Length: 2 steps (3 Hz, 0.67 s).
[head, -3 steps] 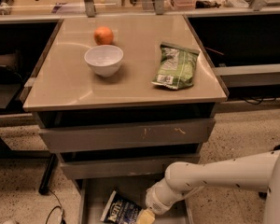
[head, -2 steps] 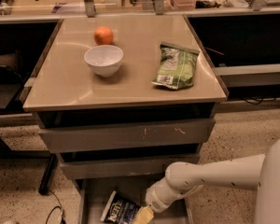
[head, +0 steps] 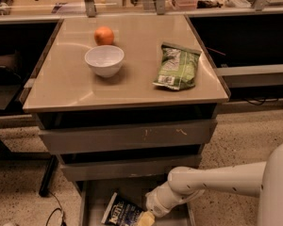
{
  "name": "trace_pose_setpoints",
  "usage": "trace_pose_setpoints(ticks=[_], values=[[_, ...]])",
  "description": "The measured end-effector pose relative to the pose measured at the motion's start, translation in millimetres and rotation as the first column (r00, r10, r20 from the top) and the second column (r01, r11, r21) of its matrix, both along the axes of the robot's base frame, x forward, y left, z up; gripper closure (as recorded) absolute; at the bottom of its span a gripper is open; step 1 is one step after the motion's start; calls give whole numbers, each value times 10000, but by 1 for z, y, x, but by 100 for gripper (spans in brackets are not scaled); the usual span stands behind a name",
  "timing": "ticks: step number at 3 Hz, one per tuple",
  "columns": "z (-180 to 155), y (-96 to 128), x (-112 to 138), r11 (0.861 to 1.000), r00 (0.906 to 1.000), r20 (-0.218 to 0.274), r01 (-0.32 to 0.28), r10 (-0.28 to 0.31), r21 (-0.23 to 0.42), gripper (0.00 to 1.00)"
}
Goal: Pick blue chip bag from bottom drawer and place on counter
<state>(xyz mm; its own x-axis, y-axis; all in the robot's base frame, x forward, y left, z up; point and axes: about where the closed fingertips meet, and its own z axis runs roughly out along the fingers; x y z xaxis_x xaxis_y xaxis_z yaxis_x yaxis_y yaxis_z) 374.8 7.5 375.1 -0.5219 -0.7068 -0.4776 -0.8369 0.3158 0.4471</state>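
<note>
The blue chip bag point(head: 120, 213) lies flat in the open bottom drawer point(head: 91, 202), at the lower middle of the camera view, dark navy with white lettering. My white arm reaches in from the right, and my gripper point(head: 145, 219) is down in the drawer at the bag's right edge, mostly cut off by the bottom of the view. The beige counter point(head: 66, 86) tops the cabinet above. A green chip bag point(head: 177, 67) lies on its right side.
A white bowl point(head: 104, 60) and an orange point(head: 104, 35) sit on the counter's left half. Two grey drawer fronts point(head: 127, 136) stand above the open drawer. A black cable point(head: 54, 213) lies on the speckled floor at the left. Shelving and clutter run along the back.
The view has not shifted. My arm and gripper stay at the bag in the bottom drawer, with little visible movement.
</note>
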Motion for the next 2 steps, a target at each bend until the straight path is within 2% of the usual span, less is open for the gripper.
trace_pose_setpoints(ticks=[1,2], values=[[-44,16,3,9980,10000,18,-35,33,630,0],[-118,37,7,9913,9994,-155,319,-302,1280,0]])
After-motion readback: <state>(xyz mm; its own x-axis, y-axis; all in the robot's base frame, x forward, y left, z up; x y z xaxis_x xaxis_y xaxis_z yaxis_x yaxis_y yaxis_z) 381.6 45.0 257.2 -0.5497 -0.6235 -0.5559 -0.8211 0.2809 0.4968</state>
